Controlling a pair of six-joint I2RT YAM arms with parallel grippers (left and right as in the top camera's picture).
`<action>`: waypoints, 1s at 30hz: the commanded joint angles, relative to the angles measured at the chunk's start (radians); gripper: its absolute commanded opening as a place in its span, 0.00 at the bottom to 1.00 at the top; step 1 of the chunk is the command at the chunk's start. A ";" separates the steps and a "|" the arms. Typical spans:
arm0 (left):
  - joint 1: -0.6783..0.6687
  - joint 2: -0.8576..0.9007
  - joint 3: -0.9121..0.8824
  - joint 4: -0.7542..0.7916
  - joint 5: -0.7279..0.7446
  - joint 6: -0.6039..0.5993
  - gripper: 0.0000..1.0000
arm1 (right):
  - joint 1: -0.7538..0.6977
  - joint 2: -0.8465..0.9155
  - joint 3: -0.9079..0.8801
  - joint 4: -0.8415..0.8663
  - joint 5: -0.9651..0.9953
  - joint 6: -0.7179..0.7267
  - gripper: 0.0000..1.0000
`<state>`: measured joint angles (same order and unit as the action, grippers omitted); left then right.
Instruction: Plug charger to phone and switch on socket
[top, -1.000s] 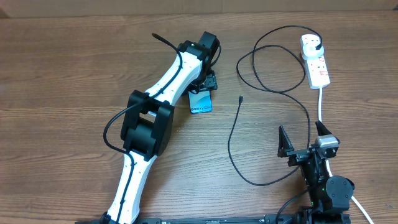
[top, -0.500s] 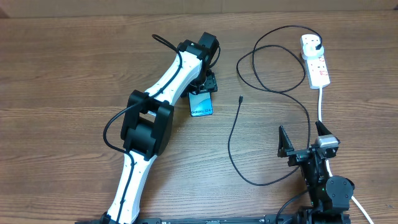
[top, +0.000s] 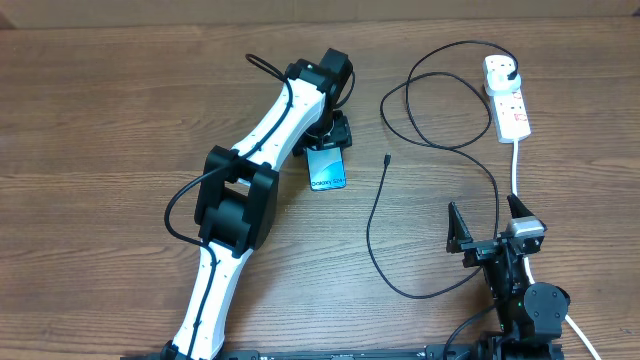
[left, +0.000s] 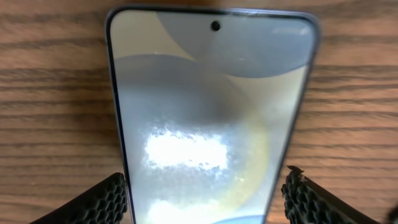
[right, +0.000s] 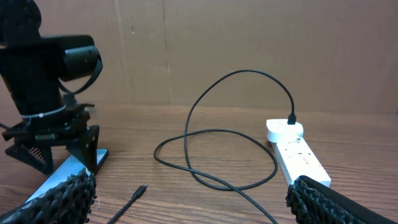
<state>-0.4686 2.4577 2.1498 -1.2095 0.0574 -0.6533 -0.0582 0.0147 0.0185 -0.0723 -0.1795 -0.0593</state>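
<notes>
Overhead, my left gripper (top: 327, 143) straddles the phone (top: 327, 170) across its width, jaws wide (a sliver of gap shows on one side). The charger tip (top: 387, 158) lies off to the phone's right, apart from it. My right gripper (top: 487, 223), fully spread, sits farther off.

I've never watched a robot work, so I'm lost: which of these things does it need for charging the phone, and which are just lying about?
For the job:
- phone, lying between the fingers of the left gripper
- black charger cable
- white socket strip
- the strip's thick white cord

Just there:
- wooden table
- cardboard wall behind
</notes>
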 joint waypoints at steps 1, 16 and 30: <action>0.006 0.013 0.058 -0.011 0.011 -0.013 0.75 | 0.005 -0.012 -0.010 0.004 -0.005 0.003 1.00; 0.003 0.015 -0.008 -0.031 -0.039 -0.017 1.00 | 0.005 -0.012 -0.010 0.004 -0.005 0.003 1.00; -0.003 0.018 -0.021 0.023 -0.061 -0.024 1.00 | 0.005 -0.012 -0.010 0.004 -0.005 0.003 1.00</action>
<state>-0.4686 2.4577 2.1384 -1.1847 0.0181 -0.6598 -0.0582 0.0147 0.0185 -0.0719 -0.1795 -0.0593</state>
